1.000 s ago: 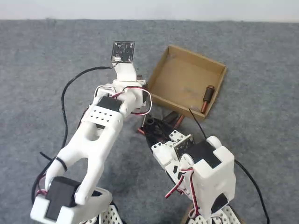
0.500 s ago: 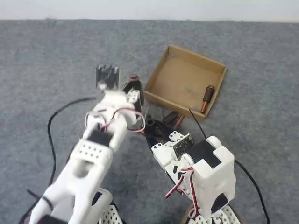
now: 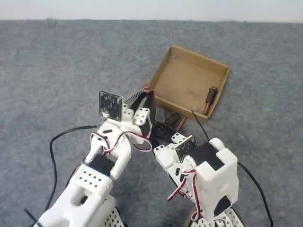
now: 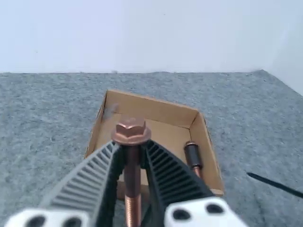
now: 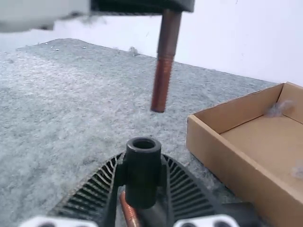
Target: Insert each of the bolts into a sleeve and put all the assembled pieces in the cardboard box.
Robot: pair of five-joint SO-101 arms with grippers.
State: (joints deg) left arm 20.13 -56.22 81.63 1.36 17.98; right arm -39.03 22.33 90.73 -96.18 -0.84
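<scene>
1. The left tool (image 4: 131, 150) is clamped on a copper bolt (image 4: 130, 133) just under its hexagonal head. The bolt hangs upright with its threaded end down.
2. The right tool (image 5: 142, 165) grips a black sleeve (image 5: 142, 178), which stands upright with its open end up.
3. From the right wrist, the bolt's tip (image 5: 159, 101) is above the sleeve's mouth and a little to one side. It is not yet inside.
4. The cardboard box (image 3: 189, 53) sits on the grey desk (image 3: 57, 61) just beyond both tools. One assembled piece (image 3: 209, 100) lies inside, along the wall on the right arm's side.
5. A second copper bolt (image 3: 181, 123) lies on the desk beside the box's near wall, close to the right tool.
6. A second ago the left arm was stretched farther out, with its wrist board near the box's corner. It has since drawn back and swung in. The bolt's head (image 3: 147, 88) now stands by the box's near corner, over the right tool.
7. The right arm, the box and the piece inside it have not shifted.
</scene>
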